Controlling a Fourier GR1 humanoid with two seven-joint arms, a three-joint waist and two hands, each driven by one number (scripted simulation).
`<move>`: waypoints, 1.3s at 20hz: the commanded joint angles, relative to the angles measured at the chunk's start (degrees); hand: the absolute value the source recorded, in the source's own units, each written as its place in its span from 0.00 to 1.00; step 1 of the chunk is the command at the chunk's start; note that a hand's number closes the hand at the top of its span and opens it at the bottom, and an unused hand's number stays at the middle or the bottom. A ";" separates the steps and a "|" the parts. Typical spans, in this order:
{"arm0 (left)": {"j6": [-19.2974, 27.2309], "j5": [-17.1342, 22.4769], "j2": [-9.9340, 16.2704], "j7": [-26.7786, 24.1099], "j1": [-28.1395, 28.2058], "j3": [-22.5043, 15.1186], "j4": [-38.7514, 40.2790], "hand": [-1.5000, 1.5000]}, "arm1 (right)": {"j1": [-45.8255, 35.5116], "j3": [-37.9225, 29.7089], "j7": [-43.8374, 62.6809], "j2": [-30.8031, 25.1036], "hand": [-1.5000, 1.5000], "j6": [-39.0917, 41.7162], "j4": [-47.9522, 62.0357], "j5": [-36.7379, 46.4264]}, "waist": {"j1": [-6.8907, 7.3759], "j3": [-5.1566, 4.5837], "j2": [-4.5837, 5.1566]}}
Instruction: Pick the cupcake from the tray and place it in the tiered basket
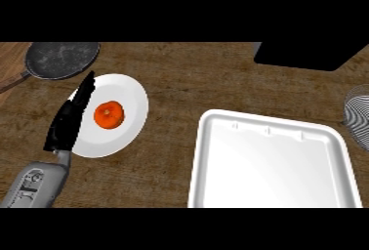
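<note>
Main risk -- going for the wrong thing. Nothing that reads as a cupcake on the white tray (274, 171) at the near right; bare inside, as far as can be seen. Only food in view an orange round thing (110, 115), sitting a little left of the middle of the white plate (126, 93) at the left. Cannot tell from above whether that is the cupcake or a fruit.

Left hand (69, 122) over the plate's left rim, fingers straight and pressed together, pointing far, holding nothing, just beside the orange round thing and not clearly touching it. Likely trouble from there: a sideways closing could nudge the round thing so that it rolls across the plate or off its rim onto the wooden counter (173, 78); a low palm could tip the plate's edge. Right hand nowhere in view.

Second risk -- the goal itself. No plain basket anywhere; only a striped thing (358, 114) cut off by the right edge, perhaps part of it, not sure. Well apart from the plate, with the whole tray between, so a long carry across the tray's raised rim. Dark pan (61, 58) at the far left, close to the plate's far rim and the fingertips. Black block (306, 53) at the far right.
</note>
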 commanded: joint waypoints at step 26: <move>-0.33 0.60 1.17 0.01 5.43 3.94 -2.11 0.50 | -0.74 -13.89 7.74 -2.36 1.00 -0.17 20.00 8.28 | -5.44 0.21 -1.77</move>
